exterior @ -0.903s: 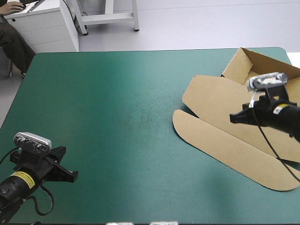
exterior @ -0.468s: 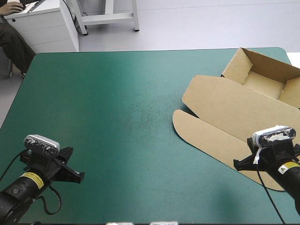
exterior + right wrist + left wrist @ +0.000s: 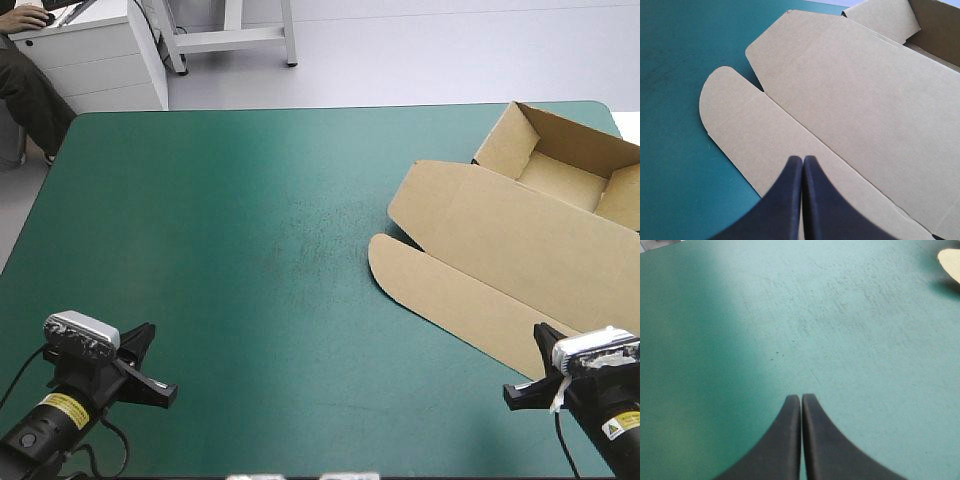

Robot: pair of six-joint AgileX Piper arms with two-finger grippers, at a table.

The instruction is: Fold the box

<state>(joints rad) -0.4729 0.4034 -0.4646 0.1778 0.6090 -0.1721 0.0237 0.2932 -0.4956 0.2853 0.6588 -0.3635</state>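
The brown box point(image 3: 500, 235) lies at the table's right side as an open tray with raised walls point(image 3: 560, 160) at the far right corner. Its lid is flat toward the middle, ending in a rounded flap point(image 3: 430, 295). My right gripper point(image 3: 516, 396) is shut and holds nothing, well above the flap's near end by the table's front edge. In the right wrist view the shut gripper point(image 3: 802, 159) points across the flat lid point(image 3: 865, 95) toward the tray point(image 3: 935, 25). My left gripper point(image 3: 160, 392) is shut and empty at the near left corner, far from the box, and its wrist view shows the gripper point(image 3: 801, 399) over bare cover.
The teal-green cover point(image 3: 250, 230) stretches bare from the left edge to the box. A tip of the box's flap point(image 3: 950, 260) shows far ahead of the left gripper. The tray's right side runs past the table's right edge in the high view.
My right arm has drawn back from over the lid near the tray to the table's front edge. The left arm shifted slightly. The box has not moved.
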